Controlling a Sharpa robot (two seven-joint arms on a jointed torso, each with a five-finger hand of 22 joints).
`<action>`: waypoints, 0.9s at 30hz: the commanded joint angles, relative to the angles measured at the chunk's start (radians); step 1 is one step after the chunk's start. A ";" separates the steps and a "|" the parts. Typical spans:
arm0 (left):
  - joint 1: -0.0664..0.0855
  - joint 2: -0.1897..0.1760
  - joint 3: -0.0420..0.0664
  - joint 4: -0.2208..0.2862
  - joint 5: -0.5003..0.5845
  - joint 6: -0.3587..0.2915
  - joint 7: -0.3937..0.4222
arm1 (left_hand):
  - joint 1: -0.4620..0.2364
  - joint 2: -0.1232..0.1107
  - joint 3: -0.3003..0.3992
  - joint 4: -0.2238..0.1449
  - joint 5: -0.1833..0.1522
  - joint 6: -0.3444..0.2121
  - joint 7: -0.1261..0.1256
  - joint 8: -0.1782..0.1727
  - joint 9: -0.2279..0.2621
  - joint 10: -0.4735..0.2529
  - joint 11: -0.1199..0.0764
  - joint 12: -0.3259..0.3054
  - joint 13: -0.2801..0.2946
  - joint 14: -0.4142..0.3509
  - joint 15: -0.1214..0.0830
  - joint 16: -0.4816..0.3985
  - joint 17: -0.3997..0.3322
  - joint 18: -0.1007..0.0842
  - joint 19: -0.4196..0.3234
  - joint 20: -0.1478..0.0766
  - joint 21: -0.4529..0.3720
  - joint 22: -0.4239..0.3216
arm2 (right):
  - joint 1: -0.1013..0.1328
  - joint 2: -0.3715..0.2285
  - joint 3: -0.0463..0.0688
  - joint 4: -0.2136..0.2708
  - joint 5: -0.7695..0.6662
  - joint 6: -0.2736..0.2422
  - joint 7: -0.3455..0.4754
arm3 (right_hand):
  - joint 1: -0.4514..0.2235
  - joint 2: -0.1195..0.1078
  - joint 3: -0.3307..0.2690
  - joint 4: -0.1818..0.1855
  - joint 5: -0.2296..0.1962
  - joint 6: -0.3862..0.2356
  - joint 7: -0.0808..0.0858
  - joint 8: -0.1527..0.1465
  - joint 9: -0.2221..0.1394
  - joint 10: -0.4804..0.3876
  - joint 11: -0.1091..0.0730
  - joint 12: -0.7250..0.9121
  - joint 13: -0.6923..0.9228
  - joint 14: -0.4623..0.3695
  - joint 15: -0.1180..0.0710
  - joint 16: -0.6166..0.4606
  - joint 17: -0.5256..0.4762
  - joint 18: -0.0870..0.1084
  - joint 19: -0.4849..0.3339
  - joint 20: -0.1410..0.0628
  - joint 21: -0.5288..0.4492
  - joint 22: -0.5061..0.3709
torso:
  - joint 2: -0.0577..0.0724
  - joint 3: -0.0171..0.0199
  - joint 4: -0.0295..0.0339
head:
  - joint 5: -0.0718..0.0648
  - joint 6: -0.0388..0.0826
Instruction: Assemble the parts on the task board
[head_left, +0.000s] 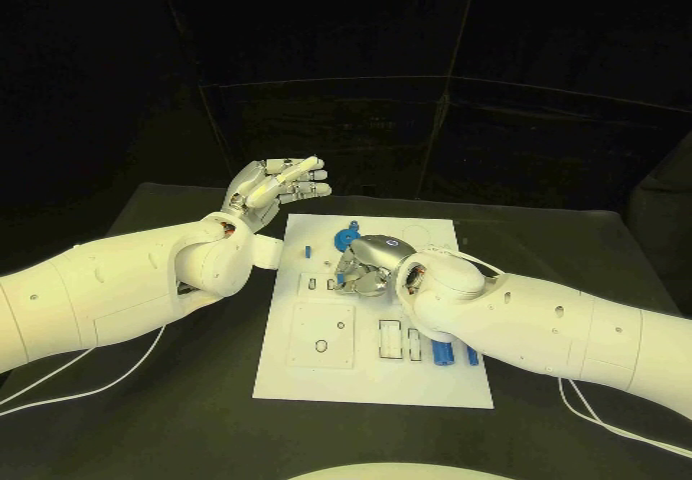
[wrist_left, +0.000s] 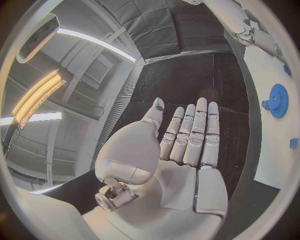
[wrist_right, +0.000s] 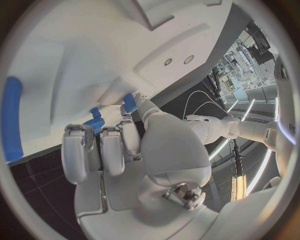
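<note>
The white task board (head_left: 289, 370) lies in the middle of the black table. A blue gear (head_left: 343, 240) (wrist_left: 277, 100) stands in its far part. My right hand (head_left: 372, 266) (wrist_right: 125, 155) hangs low over the board just in front of the gear, fingers curled down. A small blue part (wrist_right: 129, 103) sits pinched between its thumb and a fingertip, pressed at the board. My left hand (head_left: 274, 184) (wrist_left: 181, 150) is raised beyond the board's far left corner, palm flat, fingers straight and holding nothing.
Two blue pegs (head_left: 441, 352) lie loose at the board's near right, beside white outlined recesses (head_left: 325, 335). A tiny blue piece (head_left: 307, 250) sits near the far left edge. A long blue piece (wrist_right: 11, 120) lies on the board. Black table surrounds the board.
</note>
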 joint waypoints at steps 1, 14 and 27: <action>0.001 0.001 0.001 0.000 -0.001 0.013 0.004 | -0.003 0.011 0.000 -0.008 0.002 0.008 0.017 -0.003 0.000 0.005 0.000 0.000 0.001 0.005 0.001 -0.005 0.001 0.007 0.007 -0.002 -0.004 -0.001 | -0.007 -0.003 -0.007 -0.002 -0.014 0.056 -0.029 | -0.013 -0.011 -0.007 0.007 0.005 -0.009 0.006 -0.008 -0.004 -0.013 0.001 -0.013 -0.006 0.069 0.007 -0.007 0.102 -0.007 0.034 0.002 0.002 0.165 | 0.000 -0.0006 0.0005 | -0.001 -0.001; 0.001 0.000 0.001 -0.001 -0.001 0.016 0.004 | -0.003 0.011 0.000 -0.008 0.002 0.007 0.018 -0.003 -0.001 0.005 0.000 -0.001 0.001 0.005 0.001 -0.005 0.000 0.007 0.007 -0.002 -0.004 -0.002 | -0.010 -0.007 -0.007 0.005 -0.029 0.047 -0.047 | -0.030 -0.032 -0.024 0.017 0.008 -0.022 0.011 -0.017 -0.006 -0.026 0.006 -0.034 -0.024 0.068 0.012 -0.010 0.098 -0.006 0.033 0.007 0.001 0.164 | 0.000 -0.0005 0.0018 | -0.001 -0.003; 0.001 0.000 0.001 -0.002 -0.001 0.016 0.003 | -0.004 0.010 -0.001 -0.008 0.002 0.007 0.018 -0.004 -0.001 0.004 0.000 -0.001 0.001 0.004 0.002 -0.006 0.000 0.007 0.007 -0.002 -0.005 -0.002 | -0.011 -0.007 -0.007 0.006 -0.033 0.016 -0.055 | -0.057 -0.064 -0.058 0.040 0.017 -0.067 0.020 -0.030 -0.008 -0.035 0.015 -0.046 -0.036 0.066 0.020 -0.017 0.088 -0.006 0.031 0.014 -0.001 0.161 | 0.000 0.0001 0.0006 | 0.001 -0.003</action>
